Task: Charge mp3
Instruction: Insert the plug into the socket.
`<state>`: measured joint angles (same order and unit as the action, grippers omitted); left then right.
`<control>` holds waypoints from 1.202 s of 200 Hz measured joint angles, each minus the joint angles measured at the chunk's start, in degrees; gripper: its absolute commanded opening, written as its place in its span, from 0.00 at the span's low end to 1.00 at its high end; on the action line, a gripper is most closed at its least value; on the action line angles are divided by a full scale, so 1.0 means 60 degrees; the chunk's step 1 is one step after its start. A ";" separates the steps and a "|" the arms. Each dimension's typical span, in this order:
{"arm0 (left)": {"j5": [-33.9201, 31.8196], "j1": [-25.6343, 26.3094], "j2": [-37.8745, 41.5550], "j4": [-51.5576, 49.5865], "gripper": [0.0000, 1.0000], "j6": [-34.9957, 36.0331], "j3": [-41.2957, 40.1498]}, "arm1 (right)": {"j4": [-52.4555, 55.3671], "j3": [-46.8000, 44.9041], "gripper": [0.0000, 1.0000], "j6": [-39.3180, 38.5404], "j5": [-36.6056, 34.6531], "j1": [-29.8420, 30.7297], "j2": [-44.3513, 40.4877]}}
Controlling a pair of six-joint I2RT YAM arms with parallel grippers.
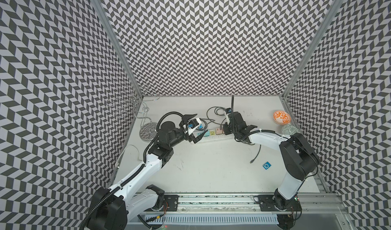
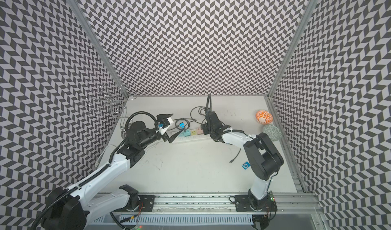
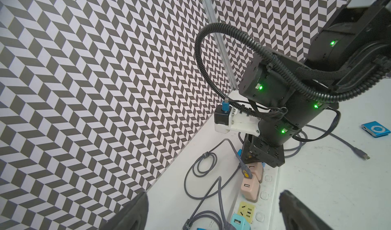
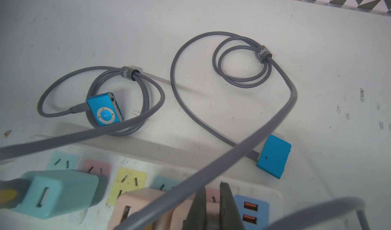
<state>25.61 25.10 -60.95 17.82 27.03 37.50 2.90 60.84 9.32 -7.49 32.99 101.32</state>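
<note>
A blue mp3 (image 1: 267, 165) (image 3: 375, 129) lies loose on the table at front right, with a grey cable's small free end (image 1: 251, 161) (image 3: 365, 157) beside it. Two more blue players (image 4: 104, 109) (image 4: 274, 156) lie behind the white power strip (image 1: 215, 138) (image 4: 264, 190), each with a cable in it. My right gripper (image 1: 225, 129) (image 4: 212, 188) hangs over the pink adapters (image 3: 250, 189), shut on a USB plug that is mostly hidden. My left gripper (image 1: 200, 124) (image 3: 214, 194) stands open and holds nothing at the strip's left end.
A wire stand (image 1: 146, 121) fills the back left corner. An orange patterned bowl (image 1: 281, 116) and a pale green bowl (image 1: 289, 130) sit at the back right. Coiled grey cables (image 4: 241, 68) lie behind the strip, and a white cable (image 1: 131, 149) runs along the left wall.
</note>
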 measured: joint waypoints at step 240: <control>0.0499 0.0124 0.0200 0.0051 0.96 -0.0160 -0.0058 | 0.2528 -0.1639 0.53 0.1719 0.0641 0.0474 -0.4914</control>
<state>28.60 25.85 -59.75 18.13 26.06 37.15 18.06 51.00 19.64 -3.64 35.83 71.83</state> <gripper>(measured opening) 0.963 0.529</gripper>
